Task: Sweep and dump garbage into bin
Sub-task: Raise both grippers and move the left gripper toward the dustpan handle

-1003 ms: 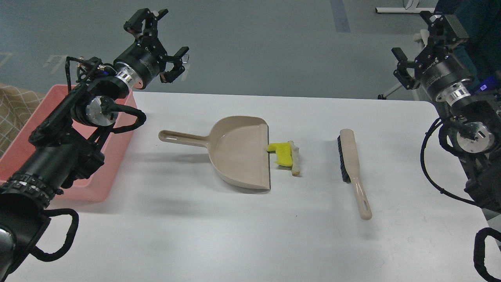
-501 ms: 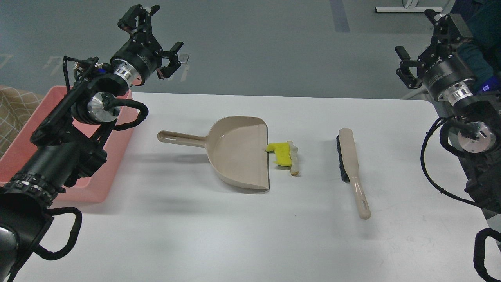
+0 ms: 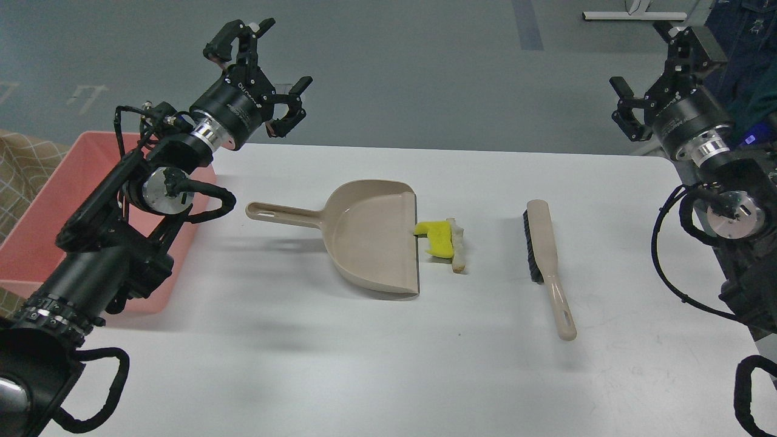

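Garbage (image 3: 446, 241) touching dustpan (image 3: 373, 237) lip

Salmon-pink bin (image 3: 36, 243), beige dustpan (image 3: 370, 237), yellow and whitish garbage (image 3: 446, 243) (black-bristled brush (image 3: 543, 255)).

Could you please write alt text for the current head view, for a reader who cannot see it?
On a white table, a beige dustpan lies with yellow and pale garbage at its lip and a hand brush to the right. Both the left gripper and right gripper hover empty, jaws open; a pink bin sits far left.
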Robot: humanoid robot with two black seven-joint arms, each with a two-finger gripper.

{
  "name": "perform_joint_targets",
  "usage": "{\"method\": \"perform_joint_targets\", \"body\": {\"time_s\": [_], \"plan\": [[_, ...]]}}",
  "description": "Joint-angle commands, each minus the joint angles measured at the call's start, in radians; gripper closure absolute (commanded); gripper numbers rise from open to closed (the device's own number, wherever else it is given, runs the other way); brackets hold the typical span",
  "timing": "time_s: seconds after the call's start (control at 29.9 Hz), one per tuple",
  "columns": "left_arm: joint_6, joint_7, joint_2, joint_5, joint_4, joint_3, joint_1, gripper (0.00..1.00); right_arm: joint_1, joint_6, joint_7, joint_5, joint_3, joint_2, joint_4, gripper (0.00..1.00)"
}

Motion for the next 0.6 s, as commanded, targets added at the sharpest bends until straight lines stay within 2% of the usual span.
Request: {"method": "perform_joint_targets", "body": {"time_s": [0.0, 0.17, 0.23, 0.3, 0.57], "plan": [[0.033, 0.005, 0.001, 0.007, -0.004, 0.008, 0.023, 0.02, 0.002, 0.000, 0.003, 0.001, -0.047, -0.007, 0.013, 0.00], [0.056, -0.002, 0.009, 0.013, -0.052, -0.004, 0.054, 0.02, -0.001, 0.014, 0.008, 0.005, -0.047, -0.040, 0.010, 0.00], [0.125, -0.004, 0.003, 0.024, -0.058, -0.006, 0.053, 0.02, -0.009, 0.031, 0.009, 0.010, -0.041, -0.045, 0.012, 0.00], [0.149, -0.006, 0.003, 0.041, -0.058, -0.004, 0.049, 0.02, -0.011, 0.037, 0.009, 0.010, -0.041, -0.041, 0.010, 0.00], [0.108, -0.006, 0.000, 0.048, -0.056, -0.006, 0.051, 0.02, -0.032, 0.035, 0.009, 0.010, -0.037, -0.010, 0.018, 0.00]]}}
